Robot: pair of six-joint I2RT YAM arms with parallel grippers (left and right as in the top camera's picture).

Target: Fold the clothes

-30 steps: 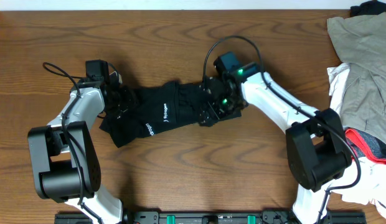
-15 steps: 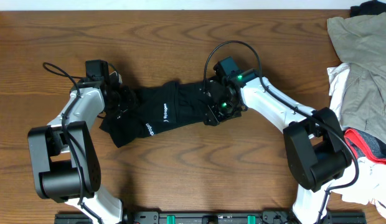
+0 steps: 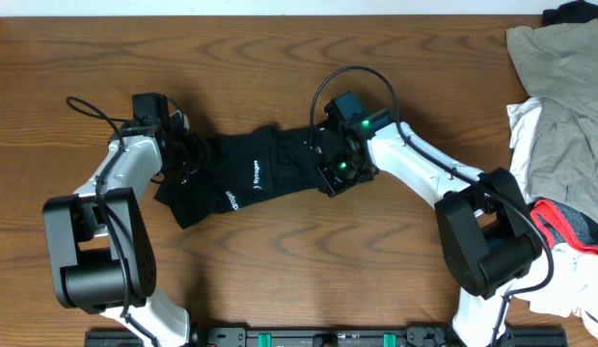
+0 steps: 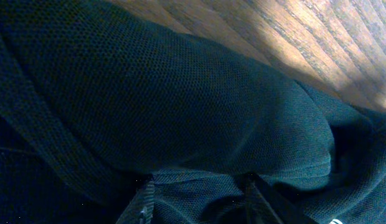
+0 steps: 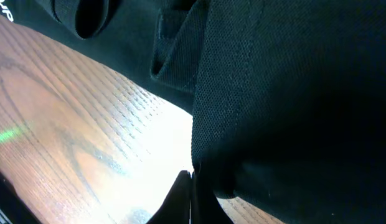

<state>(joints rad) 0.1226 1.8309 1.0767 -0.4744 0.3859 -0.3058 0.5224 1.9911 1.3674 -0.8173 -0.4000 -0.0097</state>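
Starting at the left side of the tabletop (image 3: 299, 58), what is the left pincer (image 3: 186, 159) doing?

It sits on the left end of the black garment (image 3: 270, 169). Its wrist camera shows mesh cloth bunched between its two fingers (image 4: 142, 200) and bulging over them, but they are part open, not gripping the garment.

And where does the garment lie?

It lies across the middle of the tabletop, a little nearer the far edge than the near one. It is stretched left to right between the two arms and rumpled. Some white lettering (image 3: 253, 173) shows on its left half, and a loose flap sags toward the near edge below the left arm.

What about the right pincer (image 3: 333, 172)?

It is clenched at the garment's right end. In its wrist view the tips meet just above the wood, with a folded edge of the black cloth caught at them and the rest draped to the right.

Is there anything further right?

A khaki garment (image 3: 559, 67) is heaped at the far right corner, well apart from the black one. A red-and-white cloth (image 3: 569, 217) lies below it along the right edge.
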